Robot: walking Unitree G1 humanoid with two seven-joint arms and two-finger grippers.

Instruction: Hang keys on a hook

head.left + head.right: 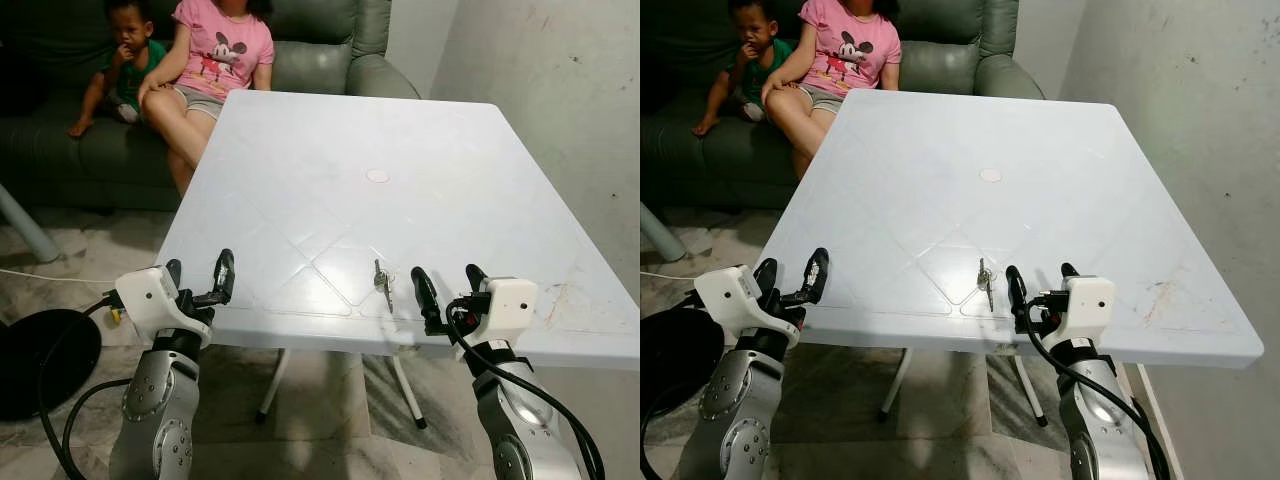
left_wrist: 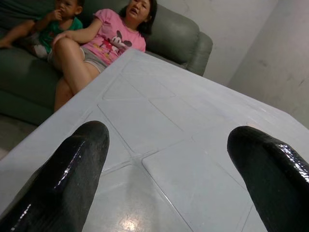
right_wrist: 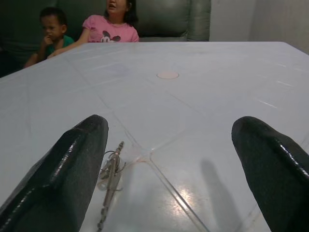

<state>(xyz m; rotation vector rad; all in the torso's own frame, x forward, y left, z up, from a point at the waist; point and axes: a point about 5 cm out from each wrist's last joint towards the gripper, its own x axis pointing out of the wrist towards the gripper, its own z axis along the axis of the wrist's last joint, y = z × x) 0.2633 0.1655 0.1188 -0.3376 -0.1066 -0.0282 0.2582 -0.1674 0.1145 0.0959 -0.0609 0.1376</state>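
Keys [image 1: 381,280] lie on the table's [image 1: 340,140] near edge, sofa [image 1: 310,60] behind.

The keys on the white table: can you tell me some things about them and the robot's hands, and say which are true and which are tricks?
1. The keys lie flat on the white table, near its front edge. True.
2. The right tool is holding the keys. False: its fingers are open and the keys lie apart from them, beside its left finger.
3. The left tool is open and holds nothing. True.
4. The keys lie in front of the left tool. False: they lie by the right tool, far from the left one.
5. Two people sit on a green sofa behind the table. True.
6. The keys already hang on a hook. False: they rest on the table.
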